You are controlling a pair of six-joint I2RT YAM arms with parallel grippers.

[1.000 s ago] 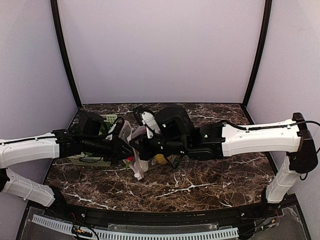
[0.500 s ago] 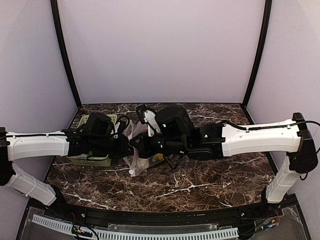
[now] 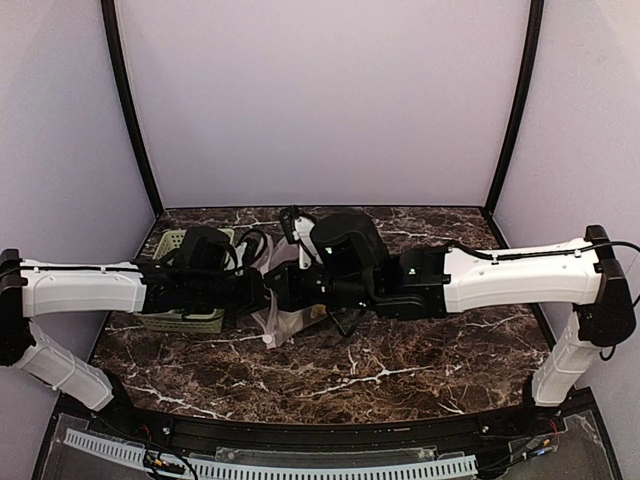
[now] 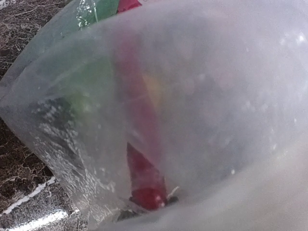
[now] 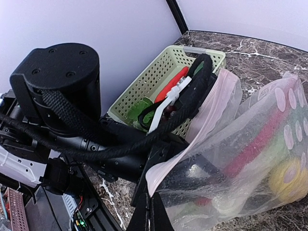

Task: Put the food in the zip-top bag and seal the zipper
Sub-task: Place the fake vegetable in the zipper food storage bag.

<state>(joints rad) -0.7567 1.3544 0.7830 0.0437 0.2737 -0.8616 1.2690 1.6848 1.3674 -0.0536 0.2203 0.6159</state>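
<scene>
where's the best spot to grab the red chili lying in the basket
Grip the upper end of the red chili: it leans up along the wall of the basket, while its lower part is hidden behind the black cable. Coming from above is probably best, with the jaws across its thin width, since the mesh walls block any approach from the side.

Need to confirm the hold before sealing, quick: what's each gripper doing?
Left gripper: closed on a red chili inside the zip-top bag.
Right gripper: closed on the same bag.
</scene>
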